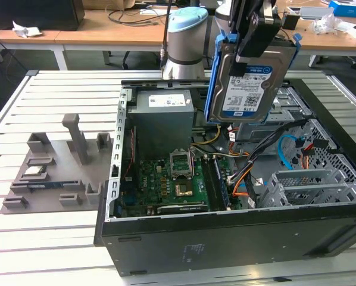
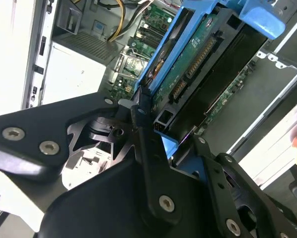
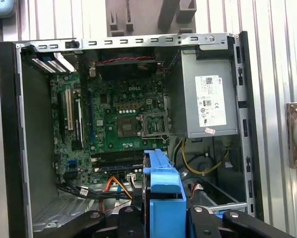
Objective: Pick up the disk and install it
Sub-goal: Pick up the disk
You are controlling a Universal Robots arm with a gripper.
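The disk (image 1: 255, 83), its white-and-blue label of print too fine to read facing the exterior view, hangs nearly upright in its blue caddy (image 3: 162, 191) above the open computer case (image 1: 166, 238), clamped by the gripper (image 1: 248, 53), beside the white-stickered power supply (image 1: 163, 119).

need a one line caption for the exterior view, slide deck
The gripper holds the disk on edge above the open computer case, its motherboard exposed.
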